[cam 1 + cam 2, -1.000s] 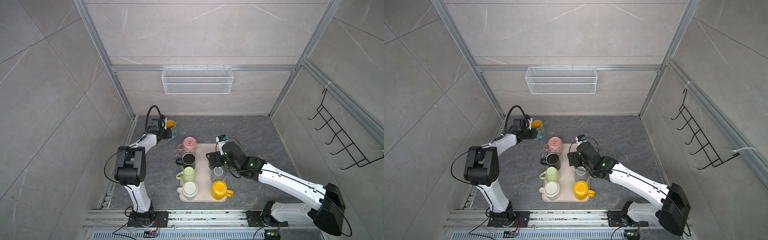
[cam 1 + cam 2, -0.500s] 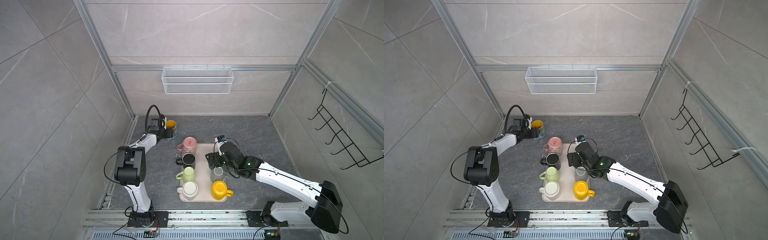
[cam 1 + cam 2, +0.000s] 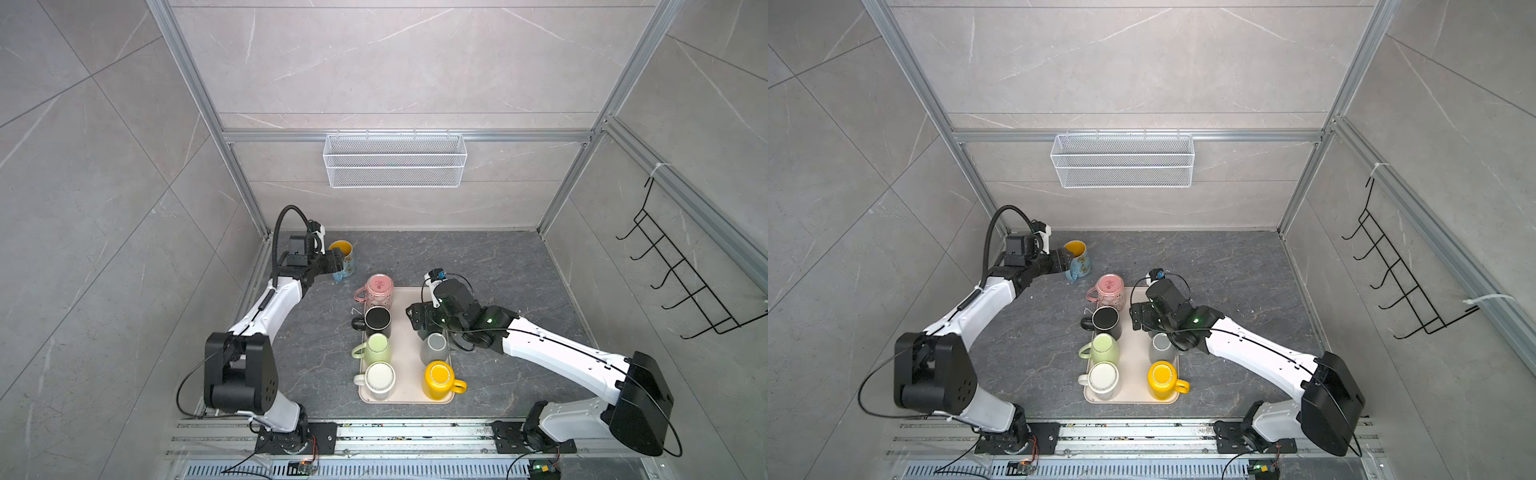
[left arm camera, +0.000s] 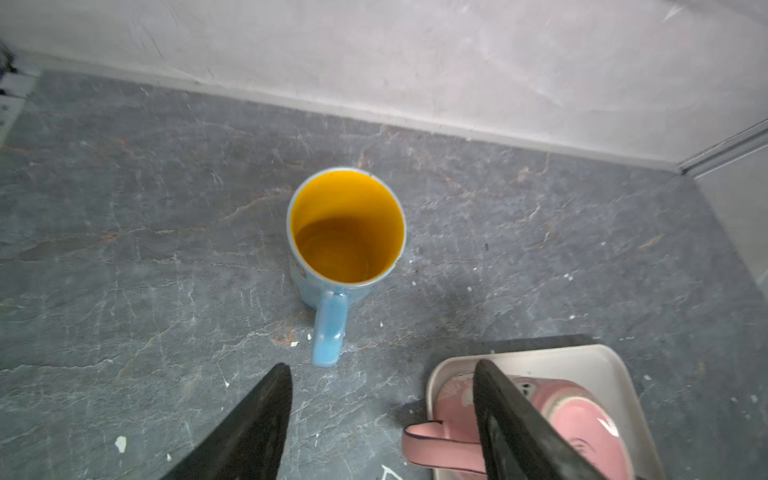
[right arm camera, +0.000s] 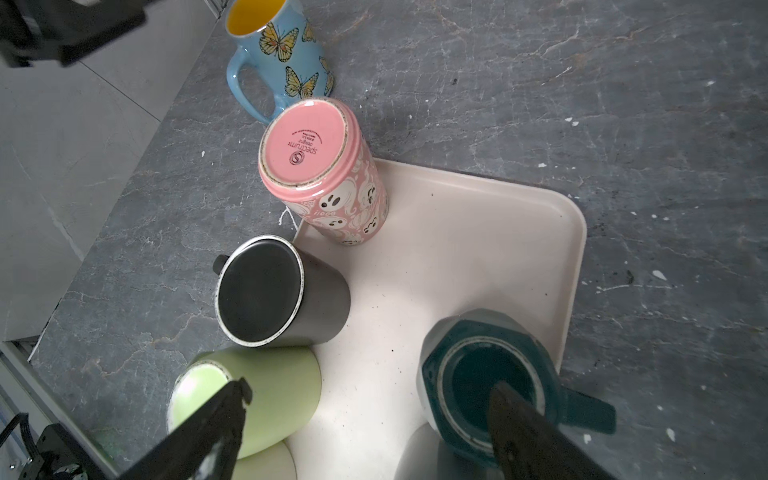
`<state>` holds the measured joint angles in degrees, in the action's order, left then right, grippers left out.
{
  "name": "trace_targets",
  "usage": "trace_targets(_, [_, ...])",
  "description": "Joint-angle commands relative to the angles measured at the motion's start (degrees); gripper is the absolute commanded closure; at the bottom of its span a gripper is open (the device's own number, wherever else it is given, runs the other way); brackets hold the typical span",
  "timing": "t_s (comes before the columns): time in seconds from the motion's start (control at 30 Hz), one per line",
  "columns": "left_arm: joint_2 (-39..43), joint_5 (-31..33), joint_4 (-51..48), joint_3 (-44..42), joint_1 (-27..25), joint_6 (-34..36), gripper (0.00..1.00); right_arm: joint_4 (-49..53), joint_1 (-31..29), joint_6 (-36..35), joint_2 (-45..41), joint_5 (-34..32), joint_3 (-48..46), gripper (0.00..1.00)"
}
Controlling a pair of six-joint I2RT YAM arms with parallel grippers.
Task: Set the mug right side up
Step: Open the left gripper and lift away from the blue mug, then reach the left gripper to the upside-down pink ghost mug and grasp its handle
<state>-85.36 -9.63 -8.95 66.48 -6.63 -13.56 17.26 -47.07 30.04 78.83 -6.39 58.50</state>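
Note:
The blue butterfly mug (image 3: 343,258) (image 3: 1078,258) (image 4: 347,232) (image 5: 278,54) stands upright on the grey table at the back left, its yellow inside facing up. Its handle points toward my left gripper (image 3: 330,265) (image 3: 1064,262) (image 4: 382,365), which is open just behind the handle and touches nothing. My right gripper (image 3: 417,318) (image 3: 1138,318) (image 5: 370,386) hangs open over the tray (image 3: 409,303) (image 5: 457,249), above and between the green mug (image 5: 257,395) and a dark grey-teal mug (image 5: 486,374); it holds nothing.
Several mugs stand bottom-up on the cream tray: pink (image 3: 376,291), black (image 3: 377,322), green (image 3: 376,347), white (image 3: 379,376), grey (image 3: 434,347), yellow (image 3: 438,378). The pink one sits at the tray's corner nearest the blue mug. A wire basket (image 3: 395,160) hangs on the back wall.
My left gripper's jaws have opened and let go of the blue mug, which now stands on its own. The right arm has hardly moved.

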Motion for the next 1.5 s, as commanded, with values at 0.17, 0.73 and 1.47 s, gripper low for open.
trace_targets(0.17, [13.8, -7.4, -0.9, -4.5, -0.2, -25.0, 0.27, 0.9, 7.2, 6.2, 1.8, 7.3, 4.9, 0.08])
trace_targets(0.73, [17.4, -7.7, 19.9, -26.2, -1.7, -85.5, 0.37, -9.6, 13.3, 13.3, 3.4, 16.1, 9.4, 0.08])
trace_targets(1.47, [0.4, -10.7, 24.6, -22.4, -5.0, -97.1, 0.45, -11.1, 16.0, 15.8, 4.2, 18.8, 7.2, 0.09])
